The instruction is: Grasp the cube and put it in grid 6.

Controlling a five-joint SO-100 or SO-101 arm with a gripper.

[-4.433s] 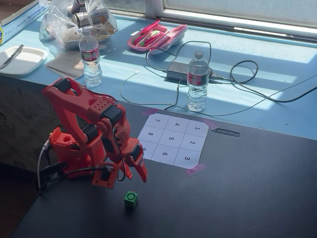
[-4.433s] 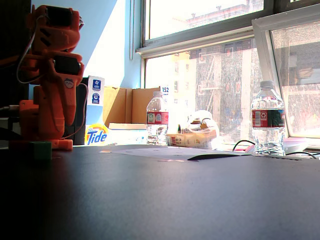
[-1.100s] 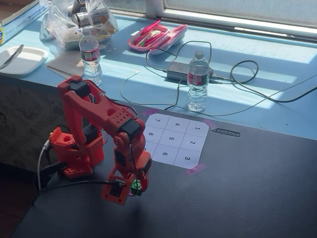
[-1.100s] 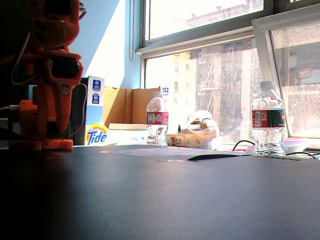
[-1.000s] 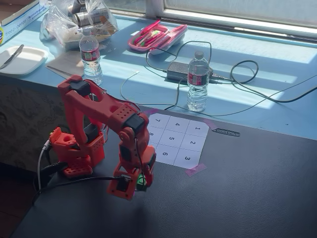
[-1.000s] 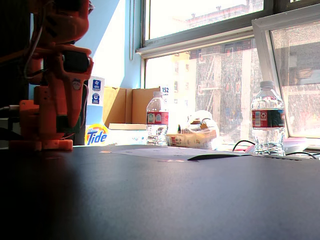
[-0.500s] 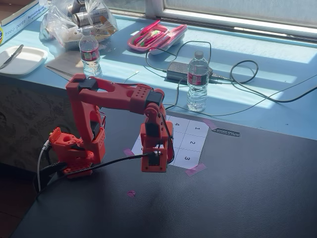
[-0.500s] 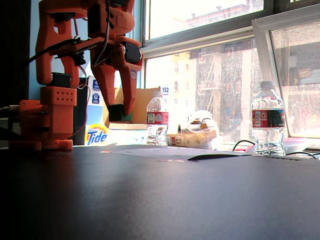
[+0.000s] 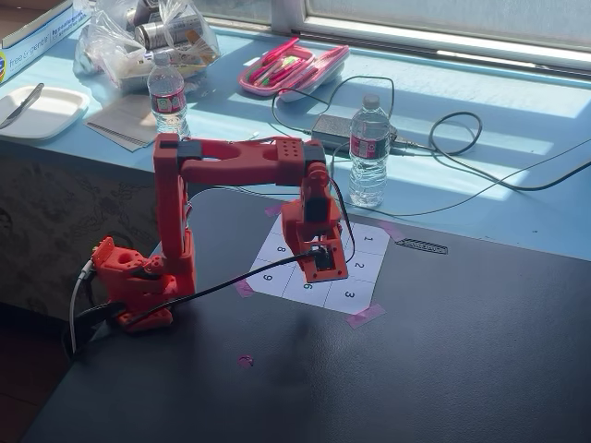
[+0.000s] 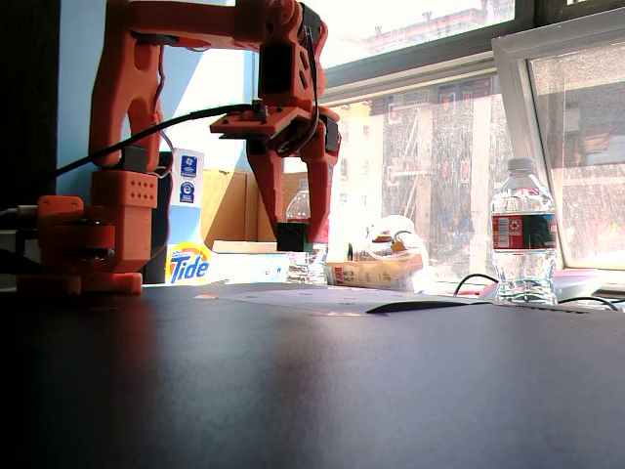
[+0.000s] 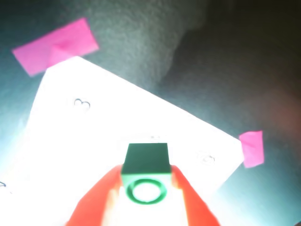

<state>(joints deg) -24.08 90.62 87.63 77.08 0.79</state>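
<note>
In the wrist view, the small green cube (image 11: 145,162) with a ring mark sits between two red fingers (image 11: 96,200); my gripper (image 11: 146,175) is shut on it above the glaring white numbered sheet (image 11: 94,136). From the low fixed view, the cube (image 10: 291,234) hangs as a dark block in the gripper (image 10: 293,244), clear of the table. Seen from the high fixed view, the gripper (image 9: 320,268) hovers over the sheet's near middle, beside grid 6 (image 9: 305,290), and the cube is hidden under the arm.
A water bottle (image 9: 368,152) stands just behind the sheet, with a power adapter (image 9: 331,132) and cables around it. A second bottle (image 9: 168,92) is at the back left. Pink tape (image 9: 365,316) holds the sheet's corner. The arm's base (image 9: 138,286) is on the left.
Over the earlier frames the gripper shut on the cube on the dark table, lifted it, and swung right and away to above the numbered sheet.
</note>
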